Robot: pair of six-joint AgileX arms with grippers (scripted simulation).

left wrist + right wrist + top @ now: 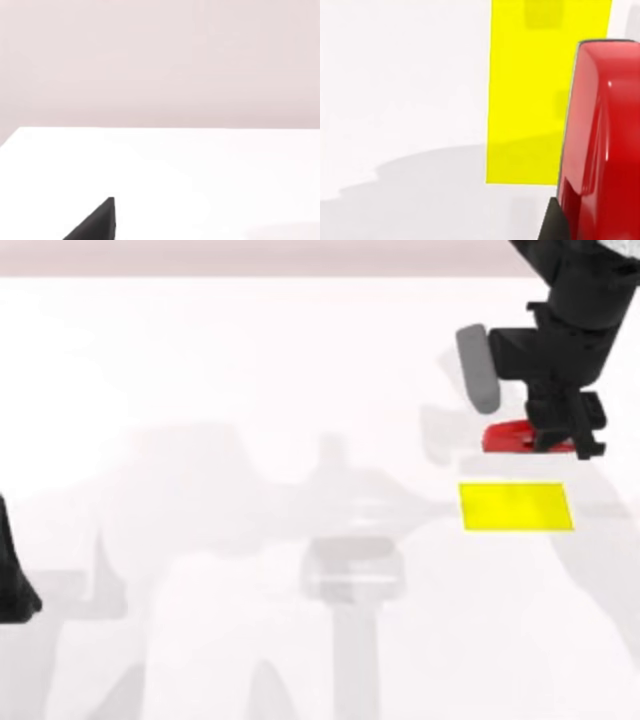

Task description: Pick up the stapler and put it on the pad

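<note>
The red stapler (512, 436) is at the table's right, just behind the yellow pad (516, 507) in the top view. My right gripper (568, 436) reaches down from the top right corner and is shut on the stapler's right end. In the right wrist view the stapler (602, 145) fills the side of the picture, with one dark finger (551, 226) against it and the pad (535, 100) on the table beyond. My left arm (12, 580) is parked at the table's left edge. Its wrist view shows one dark fingertip (99, 221) off to the side over bare table, the jaws apart.
A grey rounded part of the right arm (478, 367) sticks out above the table, left of the gripper. The white table (250, 390) carries only faint arm shadows across its middle.
</note>
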